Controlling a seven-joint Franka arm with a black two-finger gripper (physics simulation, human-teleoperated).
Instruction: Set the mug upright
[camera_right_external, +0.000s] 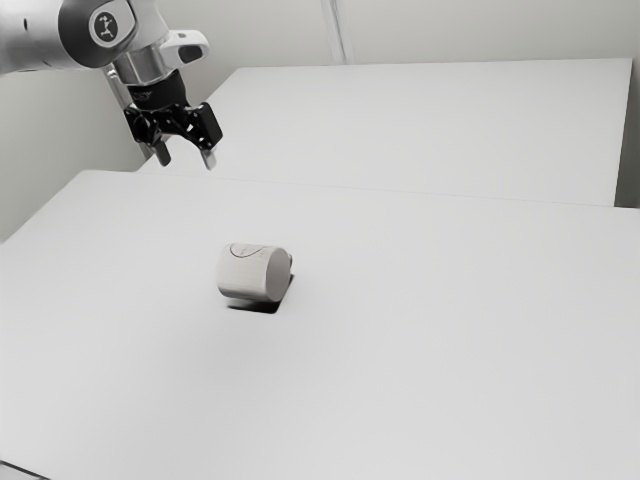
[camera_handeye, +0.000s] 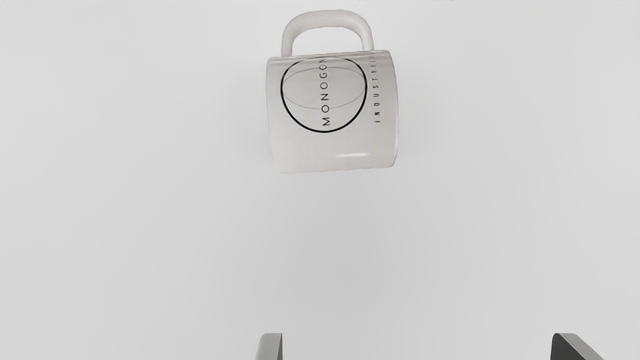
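A white mug (camera_right_external: 245, 275) lies on its side on a pale tabletop (camera_right_external: 400, 370), left of center in the exterior view, its round end, apparently the base, turned toward the right of the frame. A dark shadow (camera_right_external: 262, 307) falls along the mug's lower edge. At the upper left of the same frame, a white and gray robot arm (camera_right_external: 75, 30) holds its black end effector (camera_right_external: 187, 161) above the tabletop, well apart from the mug, with its two fingers spread wide and nothing between them. The wrist view shows the mug's handle (camera_handeye: 327, 19) arching from the side farther from the fingers, its loop unbroken. A thin black circle (camera_handeye: 324, 131) marks the mug's wall, the word "MONOGON" (camera_handeye: 325, 92) running through it and a second line of smaller lettering (camera_handeye: 377, 95) just beside it, its end hard to read at the mug's curve. Behind the tabletop, a broad white surface (camera_right_external: 430, 125) spans the upper part of the exterior frame, below a pale wall (camera_right_external: 470, 30).
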